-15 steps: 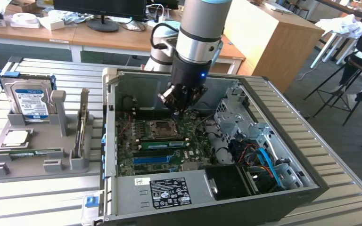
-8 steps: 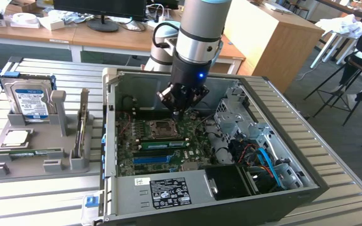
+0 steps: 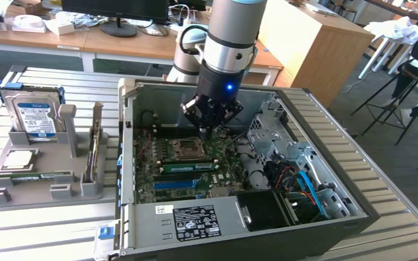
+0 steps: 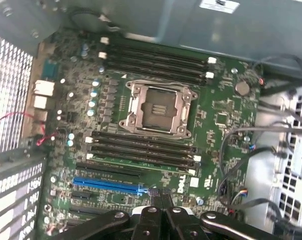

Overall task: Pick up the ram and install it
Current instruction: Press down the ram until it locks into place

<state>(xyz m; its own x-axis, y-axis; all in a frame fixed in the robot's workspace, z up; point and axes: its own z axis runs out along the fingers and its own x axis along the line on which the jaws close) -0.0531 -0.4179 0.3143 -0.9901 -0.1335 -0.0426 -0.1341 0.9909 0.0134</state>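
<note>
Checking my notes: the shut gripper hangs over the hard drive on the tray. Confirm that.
Wrong place. The shut gripper hangs over the motherboard inside the open computer case, by the CPU socket, as the exterior view shows. The hard drive stands outside the case.

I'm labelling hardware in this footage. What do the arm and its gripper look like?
The arm is a thick cylinder, grey-blue at the top with a silver metal band below. Beneath that sits a black wrist section with a small blue light. The gripper is black, with angular linkage bars and visible screws.
</note>
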